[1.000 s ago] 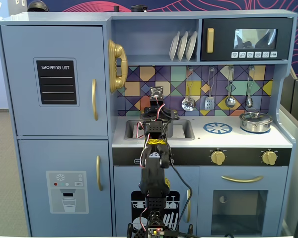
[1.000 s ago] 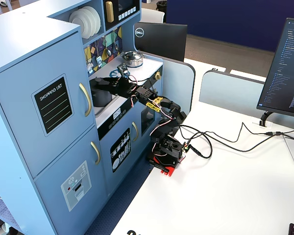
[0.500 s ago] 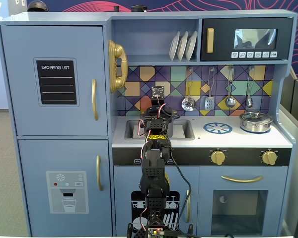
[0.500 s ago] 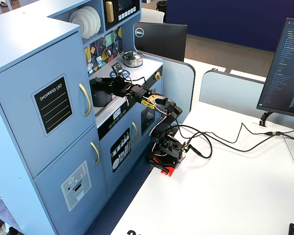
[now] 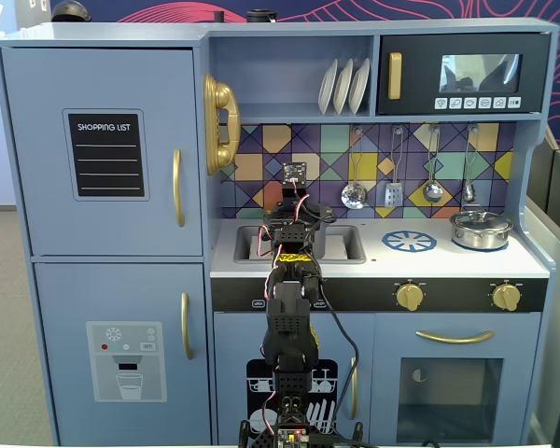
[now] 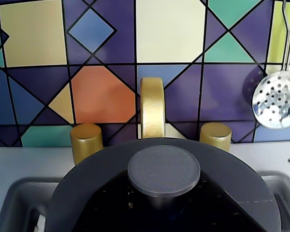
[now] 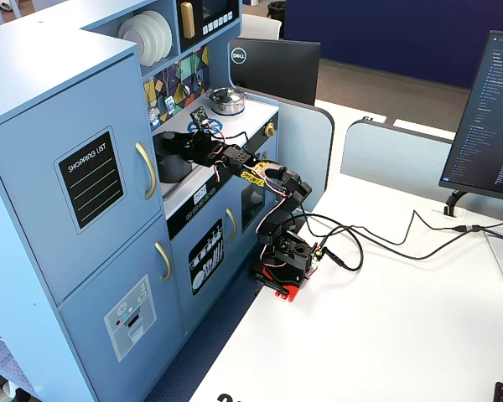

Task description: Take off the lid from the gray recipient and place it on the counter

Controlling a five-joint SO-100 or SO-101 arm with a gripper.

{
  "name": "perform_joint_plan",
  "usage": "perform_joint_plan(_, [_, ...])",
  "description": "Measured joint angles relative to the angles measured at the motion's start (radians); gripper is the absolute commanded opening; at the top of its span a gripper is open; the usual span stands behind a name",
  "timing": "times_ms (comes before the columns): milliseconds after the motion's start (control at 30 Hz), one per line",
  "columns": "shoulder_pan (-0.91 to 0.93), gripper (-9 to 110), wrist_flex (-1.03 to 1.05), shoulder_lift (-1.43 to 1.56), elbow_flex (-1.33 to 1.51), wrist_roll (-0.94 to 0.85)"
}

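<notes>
One arm is seen in both fixed views, stretched from its base at the lower middle of the frame up to the sink of the blue toy kitchen. Its pincer [image 7: 174,144] is reached over the gray recipient [image 7: 173,164], which is stood in the recessed sink at the left part of the counter [image 5: 448,259]; in the front fixed view the pot is almost wholly hidden behind the arm. In the wrist view the lid [image 6: 111,169] is shown filling the lower half of the frame, with its round flat knob [image 6: 164,170] at lower centre, and it is still seated on the pot. Whether the pincer is spread or closed on the knob cannot be told from any view, since the fingertips are not clearly shown. Behind the lid, a gold tap [image 6: 152,107] and two gold knobs are seen against the coloured tile wall, and a silver skimmer [image 6: 276,99] is hung at the right edge. In the front fixed view a blue burner circle [image 5: 409,241] is printed right of the sink, and a shiny silver pot [image 5: 481,229] is stood further right on the counter.
</notes>
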Motion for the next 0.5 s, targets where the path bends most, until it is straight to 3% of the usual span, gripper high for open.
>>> perform_joint_plan(267, [0.021,0,0.021,0.0,-0.109,-0.018])
perform_joint_plan(500, [0.176,0,0.038,0.026,-0.138,-0.021])
